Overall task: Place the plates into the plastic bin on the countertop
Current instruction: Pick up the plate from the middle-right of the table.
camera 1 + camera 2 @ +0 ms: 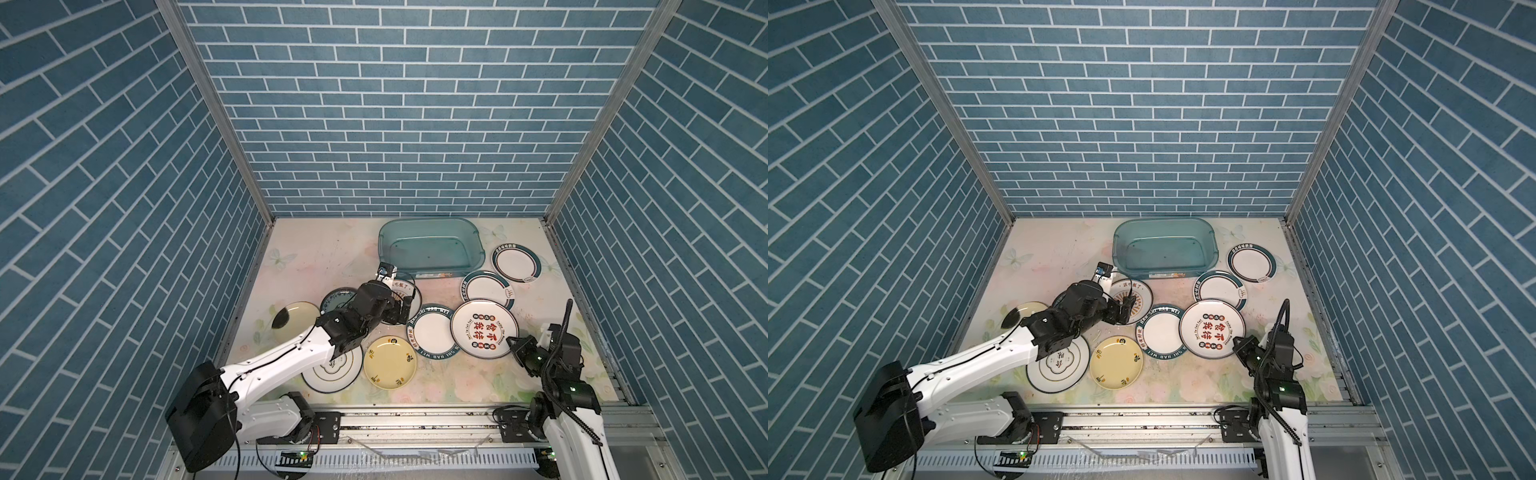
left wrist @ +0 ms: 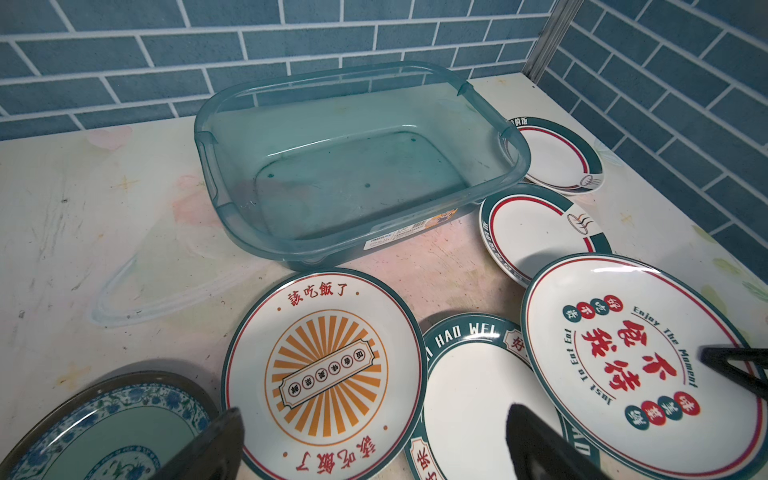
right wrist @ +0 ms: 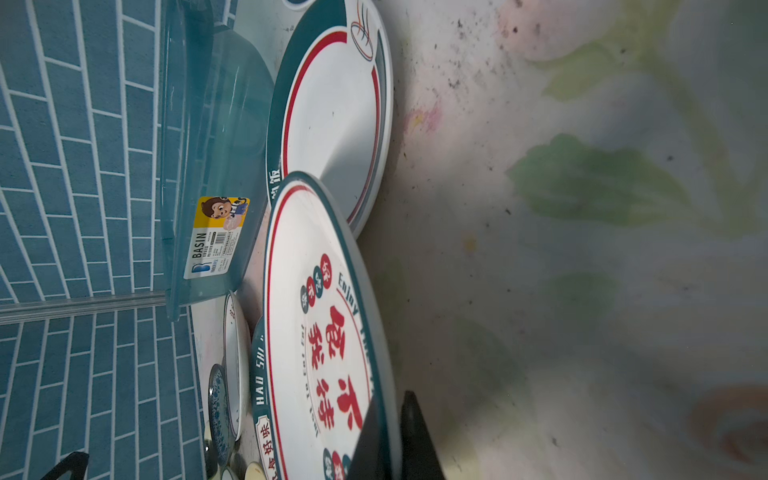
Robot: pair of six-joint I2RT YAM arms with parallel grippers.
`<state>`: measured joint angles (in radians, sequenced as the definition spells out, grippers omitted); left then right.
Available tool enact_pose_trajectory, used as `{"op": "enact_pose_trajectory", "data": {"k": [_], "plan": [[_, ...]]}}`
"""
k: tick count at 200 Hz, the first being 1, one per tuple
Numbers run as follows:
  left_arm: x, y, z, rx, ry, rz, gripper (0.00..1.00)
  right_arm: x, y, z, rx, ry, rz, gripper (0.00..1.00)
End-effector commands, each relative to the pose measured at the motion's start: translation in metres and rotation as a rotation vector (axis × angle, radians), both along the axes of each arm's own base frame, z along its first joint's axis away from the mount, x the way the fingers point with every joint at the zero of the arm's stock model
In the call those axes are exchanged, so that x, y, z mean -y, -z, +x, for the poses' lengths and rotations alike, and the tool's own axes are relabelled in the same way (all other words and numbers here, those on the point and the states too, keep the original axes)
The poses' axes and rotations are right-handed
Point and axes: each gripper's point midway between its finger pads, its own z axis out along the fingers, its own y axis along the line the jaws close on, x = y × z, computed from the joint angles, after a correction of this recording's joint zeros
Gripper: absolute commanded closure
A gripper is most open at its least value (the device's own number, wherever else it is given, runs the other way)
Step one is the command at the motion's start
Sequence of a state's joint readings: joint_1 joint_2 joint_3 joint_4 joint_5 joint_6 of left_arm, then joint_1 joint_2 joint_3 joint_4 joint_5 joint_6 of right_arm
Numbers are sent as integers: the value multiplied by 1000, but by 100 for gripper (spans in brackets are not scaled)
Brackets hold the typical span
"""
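Right wrist view: your right gripper (image 3: 390, 415) is pinched shut on the round white red-lettered plate (image 3: 316, 332) by its rim.
From there the translucent teal plastic bin (image 3: 199, 124) lies beyond it, back-left; left gripper (image 2: 374, 409) gapes empty.

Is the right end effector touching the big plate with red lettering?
Touching. The right wrist view shows the right end effector closed on the red-lettered plate, with the plate's rim pinched between its fingers.
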<state>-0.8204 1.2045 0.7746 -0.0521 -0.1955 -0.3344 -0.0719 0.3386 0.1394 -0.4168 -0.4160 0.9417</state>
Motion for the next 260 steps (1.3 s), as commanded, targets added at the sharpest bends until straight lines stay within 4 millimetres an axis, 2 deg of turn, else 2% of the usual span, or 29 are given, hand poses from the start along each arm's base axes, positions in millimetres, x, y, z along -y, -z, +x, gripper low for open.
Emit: {"op": "enact_pose_trajectory", "data": {"k": [1,76,117,153,207,235,260], "plan": [[4,-9,-1,-3,6,-36,0,-11,20,-21,-114,-40,50,100],[24,-12,-5,-52,58,-125,0,-21,-46,2,56,-99,89,100],[28,-15,-6,-59,68,-159,0,-23,-71,10,108,-117,91,100],[27,-20,-6,-48,70,-160,0,-22,-84,18,120,-130,65,100],[25,-33,-5,-27,84,-163,0,-22,-126,54,201,-170,41,100],[21,-39,-1,-53,88,-263,0,-22,-155,81,259,-192,8,100],[10,-45,8,-69,75,-377,0,-30,-169,107,277,-235,-26,100]]}}
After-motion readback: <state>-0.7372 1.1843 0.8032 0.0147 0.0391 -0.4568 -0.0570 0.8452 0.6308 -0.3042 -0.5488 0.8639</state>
